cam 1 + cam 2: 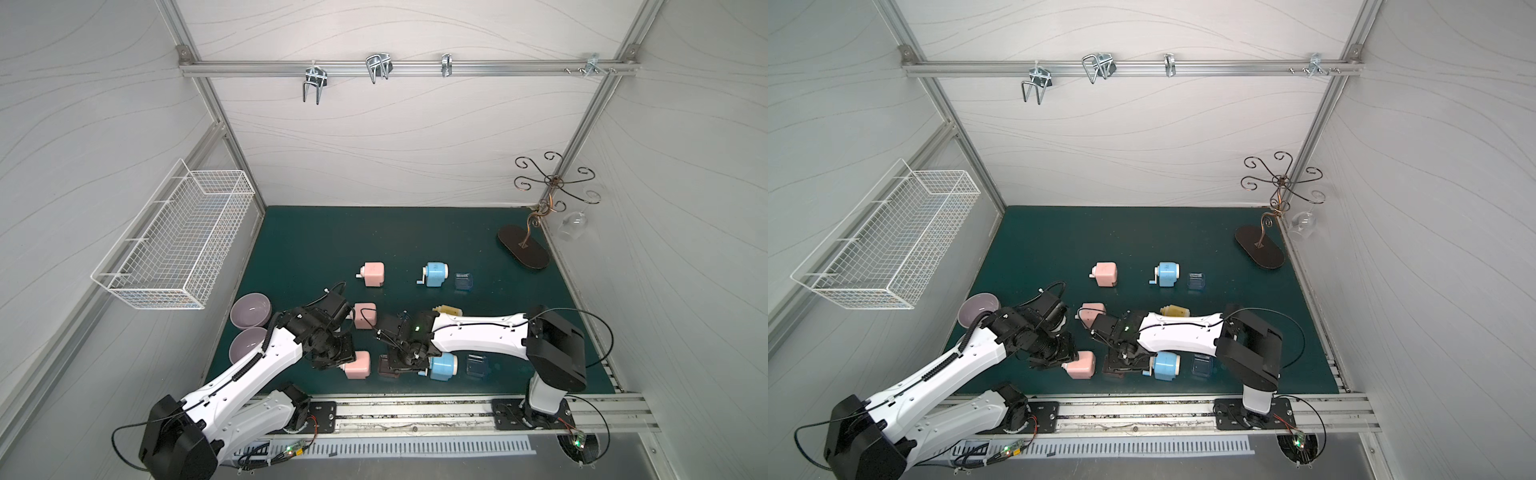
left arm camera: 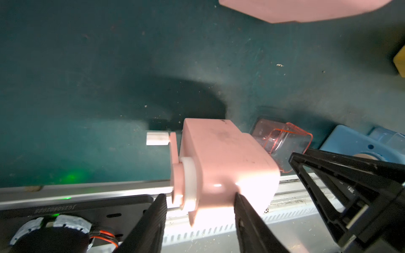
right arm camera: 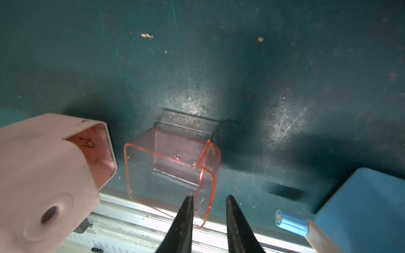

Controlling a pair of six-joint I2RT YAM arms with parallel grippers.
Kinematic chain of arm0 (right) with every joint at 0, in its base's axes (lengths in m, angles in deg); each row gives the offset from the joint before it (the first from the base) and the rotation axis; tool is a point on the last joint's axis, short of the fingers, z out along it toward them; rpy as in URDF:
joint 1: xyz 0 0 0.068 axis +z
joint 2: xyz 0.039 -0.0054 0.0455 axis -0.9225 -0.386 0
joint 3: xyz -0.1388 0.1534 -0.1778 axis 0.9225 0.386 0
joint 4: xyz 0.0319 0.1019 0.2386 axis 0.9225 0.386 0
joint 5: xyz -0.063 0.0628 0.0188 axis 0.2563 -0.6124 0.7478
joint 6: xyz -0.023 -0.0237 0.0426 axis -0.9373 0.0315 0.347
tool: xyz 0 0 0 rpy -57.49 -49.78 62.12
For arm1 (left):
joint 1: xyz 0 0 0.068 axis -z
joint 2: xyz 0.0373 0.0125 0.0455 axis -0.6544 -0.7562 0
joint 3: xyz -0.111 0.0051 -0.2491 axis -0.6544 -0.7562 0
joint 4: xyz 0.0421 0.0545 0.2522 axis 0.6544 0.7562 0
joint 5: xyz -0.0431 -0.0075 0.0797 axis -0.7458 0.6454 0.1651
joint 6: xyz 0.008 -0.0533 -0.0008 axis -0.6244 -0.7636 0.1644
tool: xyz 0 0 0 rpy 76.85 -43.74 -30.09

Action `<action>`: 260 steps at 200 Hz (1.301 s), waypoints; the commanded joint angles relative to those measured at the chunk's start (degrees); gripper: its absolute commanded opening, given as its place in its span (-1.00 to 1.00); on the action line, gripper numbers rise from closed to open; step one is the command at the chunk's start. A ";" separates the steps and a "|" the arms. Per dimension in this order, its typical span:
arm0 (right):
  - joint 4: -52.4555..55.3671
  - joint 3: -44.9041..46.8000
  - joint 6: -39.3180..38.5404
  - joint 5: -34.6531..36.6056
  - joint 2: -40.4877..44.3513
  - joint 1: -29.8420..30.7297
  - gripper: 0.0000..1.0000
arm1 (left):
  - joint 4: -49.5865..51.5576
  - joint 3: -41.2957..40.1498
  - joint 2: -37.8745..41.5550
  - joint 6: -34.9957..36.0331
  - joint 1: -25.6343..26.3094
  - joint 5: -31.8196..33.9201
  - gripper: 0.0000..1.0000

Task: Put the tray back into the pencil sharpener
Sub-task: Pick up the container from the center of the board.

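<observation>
Where the green mat [image 3: 285, 65] meets the front rail [image 3: 131, 216], the clear red tray [image 3: 171, 166] lies just beside the open cavity of the pink pencil sharpener [image 2: 228, 162], outside it. The right gripper [image 3: 209, 219] stands partly open astride the tray's near side wall; a firm pinch cannot be confirmed. The left gripper [image 2: 199, 219] brackets the sharpener's crank end, jaws narrowly apart; clamping cannot be confirmed.
</observation>
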 commanded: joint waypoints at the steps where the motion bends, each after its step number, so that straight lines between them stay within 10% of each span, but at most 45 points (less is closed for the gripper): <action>1: 0.36 0.00 -0.41 -0.34 -1.11 -0.55 -0.42 | -0.40 -0.55 -0.66 -1.28 0.30 0.13 0.03; 260: 9.91 -7.33 -2.16 5.02 -2.83 -0.08 -0.96 | 0.39 -0.63 -0.60 -1.87 1.42 1.07 -0.02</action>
